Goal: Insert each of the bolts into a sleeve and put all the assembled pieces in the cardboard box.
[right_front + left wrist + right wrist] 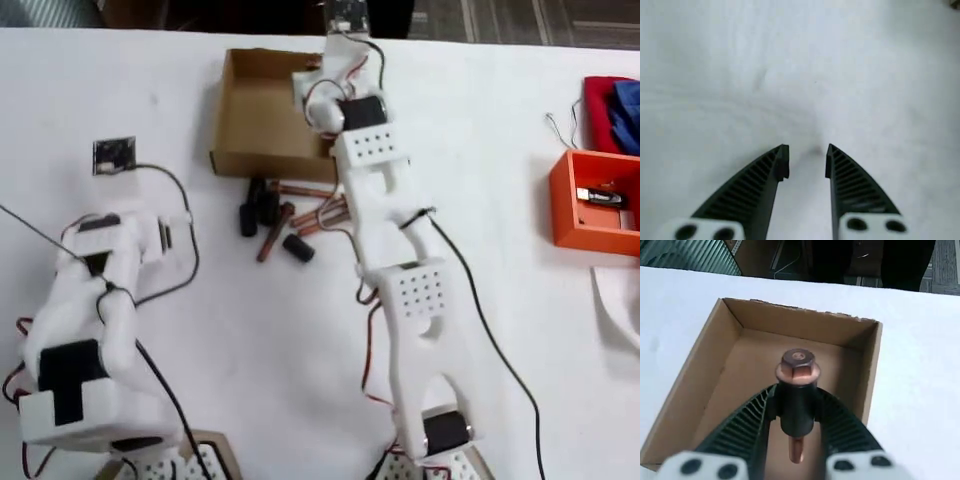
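Right fingers [747, 425] pinch a sleeved bolt [797, 390] above the cardboard box [705, 370].

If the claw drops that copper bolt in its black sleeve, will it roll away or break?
The black sleeve looks round, so it may roll a little, though the hex head of the bolt should check that. It looks like rigid metal, so breaking seems unlikely. The cardboard box walls would likely contain it.

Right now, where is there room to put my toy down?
Bare table left of the cardboard box, between the left arm and right arm, and between the right arm and the orange box. Crowded: bolts and sleeves piled by the cardboard box.
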### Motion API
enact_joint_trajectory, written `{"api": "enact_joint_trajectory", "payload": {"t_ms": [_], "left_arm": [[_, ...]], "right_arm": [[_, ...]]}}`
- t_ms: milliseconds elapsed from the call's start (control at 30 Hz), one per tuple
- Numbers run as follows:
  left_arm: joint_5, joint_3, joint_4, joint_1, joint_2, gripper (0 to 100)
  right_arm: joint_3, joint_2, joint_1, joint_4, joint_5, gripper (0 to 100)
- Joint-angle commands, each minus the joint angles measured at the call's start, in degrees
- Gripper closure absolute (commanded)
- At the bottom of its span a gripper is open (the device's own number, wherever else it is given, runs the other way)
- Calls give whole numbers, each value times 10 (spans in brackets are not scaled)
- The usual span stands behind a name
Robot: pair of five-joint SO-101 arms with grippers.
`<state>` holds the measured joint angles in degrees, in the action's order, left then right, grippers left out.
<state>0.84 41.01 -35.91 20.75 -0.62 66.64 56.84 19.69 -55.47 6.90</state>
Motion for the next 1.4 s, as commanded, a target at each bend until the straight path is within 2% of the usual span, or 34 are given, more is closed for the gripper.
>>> {"api": "enact_joint_trajectory", "payload": {"t_ms": [0,833,1000,1367], "left_arm": [[-3,-25,-2,3,2,858],[-3,-25,-2,2,3,858],[-3,-25,-2,2,3,858],[-3,-25,-2,2,3,858]], "right_arm": [[-19,-11,1,47,4,979],[-43,43,4,30,5,979],[-36,38,4,14,50,979],[-19,44,3,2,25,979]]}}
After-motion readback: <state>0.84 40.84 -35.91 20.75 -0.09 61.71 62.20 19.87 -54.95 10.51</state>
